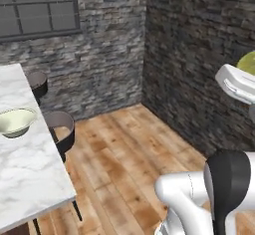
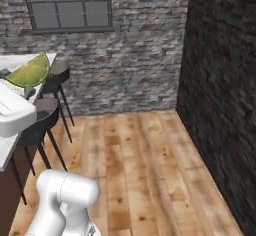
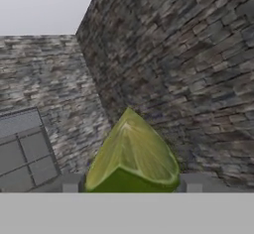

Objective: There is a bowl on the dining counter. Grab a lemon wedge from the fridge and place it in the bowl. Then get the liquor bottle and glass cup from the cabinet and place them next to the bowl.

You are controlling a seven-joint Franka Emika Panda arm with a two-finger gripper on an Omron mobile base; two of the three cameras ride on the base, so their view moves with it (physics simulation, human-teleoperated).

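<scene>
Clearly the tool (image 3: pixel 130 183) pinches the lemon wedge (image 3: pixel 131 156) between its fingers (image 3: pixel 70 182), held fairly wide.

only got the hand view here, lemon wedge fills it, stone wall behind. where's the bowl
Observer: The bowl sits on the dining counter, at the left of the left base view.
Operator: anything in it yet
Observer: No, its inside looks bare.
Operator: is the wedge over the counter
Observer: Not in that view. The lemon wedge, held in the pincer, is at the far right there, with wooden floor between it and the counter.
Operator: anything by the counter
Observer: Dark stools stand along its edge.
</scene>
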